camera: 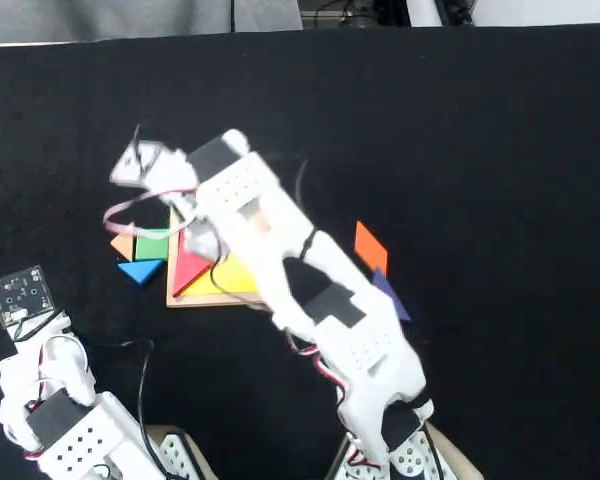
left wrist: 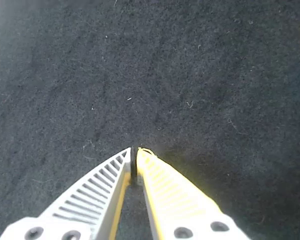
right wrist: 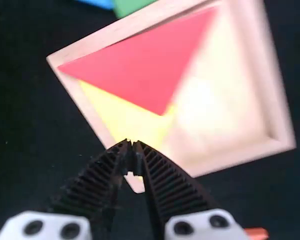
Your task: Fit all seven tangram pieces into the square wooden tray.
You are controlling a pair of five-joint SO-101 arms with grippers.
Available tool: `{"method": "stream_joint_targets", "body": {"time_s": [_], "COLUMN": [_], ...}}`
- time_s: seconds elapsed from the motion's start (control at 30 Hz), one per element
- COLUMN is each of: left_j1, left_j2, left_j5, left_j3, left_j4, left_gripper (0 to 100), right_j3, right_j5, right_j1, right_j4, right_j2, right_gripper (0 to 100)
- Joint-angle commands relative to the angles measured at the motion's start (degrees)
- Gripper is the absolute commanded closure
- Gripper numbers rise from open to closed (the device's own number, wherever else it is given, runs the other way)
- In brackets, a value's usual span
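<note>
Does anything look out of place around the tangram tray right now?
Nothing looks damaged. Only the red triangle and yellow triangle lie in the tray; the green piece, blue triangle and orange parallelogram sit outside it.

No legible text or signs.

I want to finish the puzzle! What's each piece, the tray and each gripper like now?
Tray: partly filled.
Red triangle: in tray.
Yellow triangle: in tray.
Green piece: outside tray.
Blue triangle: outside tray.
Small orange piece: outside tray.
Orange parallelogram: outside tray.
Purple triangle: outside tray.
Left gripper: jaws shut.
Right gripper: jaws shut.
</note>
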Motion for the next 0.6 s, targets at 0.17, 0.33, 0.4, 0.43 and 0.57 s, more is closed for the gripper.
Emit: {"method": "stream_joint_targets", "body": {"time_s": [0.17, 0.33, 0.4, 0.43, 0.57], "left_j1": [0.75, 0.75, 0.75, 0.75, 0.75], "left_j2": [-0.53, -0.53, -0.53, -0.53, -0.53], "left_j5": [-0.62, -0.62, -0.62, -0.62, -0.62], "left_j3": [0.40, 0.40, 0.40, 0.40, 0.40], "left_j4": [0.18, 0.18, 0.18, 0.18, 0.18], "left_gripper": [97, 97, 97, 97, 97], "right_j3": [7.25, 8.22, 7.87, 7.78, 6.02], "right_j5": [0.18, 0.18, 0.18, 0.26, 0.18], "right_j1": [2.37, 2.90, 2.90, 2.90, 2.90], "right_j4": [-10.11, -13.36, -13.54, -13.71, -14.33], "right_j2": [-3.74, -3.12, -2.15, -1.54, 0.13], "right_gripper": [98.8, 98.8, 98.8, 98.8, 98.8]}}
